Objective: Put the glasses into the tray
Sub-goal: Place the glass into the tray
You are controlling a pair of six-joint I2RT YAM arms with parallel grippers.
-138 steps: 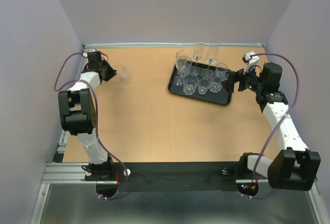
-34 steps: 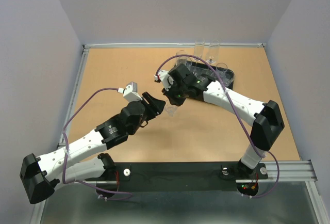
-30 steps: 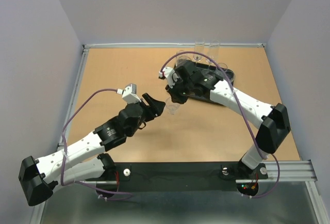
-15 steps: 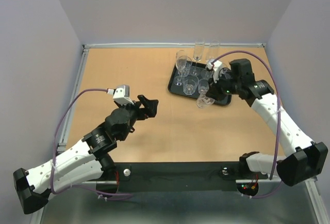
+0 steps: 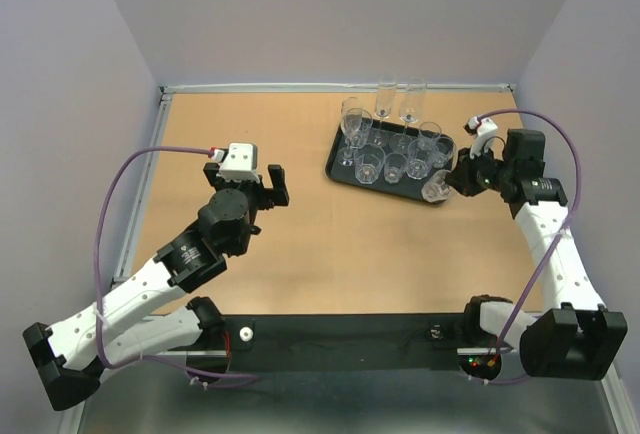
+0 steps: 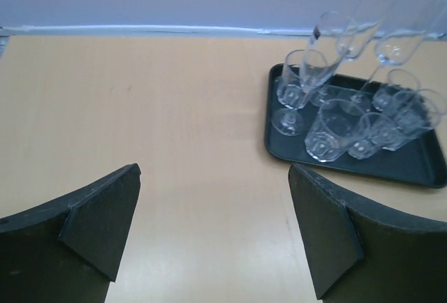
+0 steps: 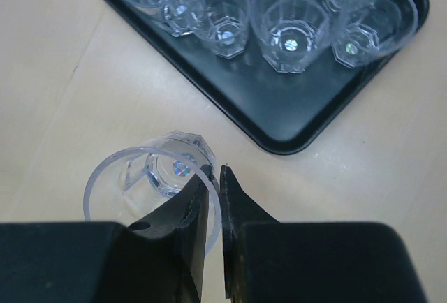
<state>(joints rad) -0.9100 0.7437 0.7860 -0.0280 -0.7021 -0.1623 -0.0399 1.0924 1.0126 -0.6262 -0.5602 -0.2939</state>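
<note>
tray [image 7: 276, 125]: matte black, rounded, low-rimmed | glasses [image 7: 290, 20]: clear, faceted, standing inside | right fingers [image 7: 241, 212] pinching rim of clear tumbler [image 7: 160, 172] near tray corner | left fingers [image 6: 98, 223] gaping wide

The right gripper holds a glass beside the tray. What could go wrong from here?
1. The right gripper pinches only one wall of the held glass, so it may slip or tilt.
2. The bare corner of the tray is narrow; setting down there could knock the standing tumblers.
3. Carried low, the glass might catch the tray's rim.
</note>
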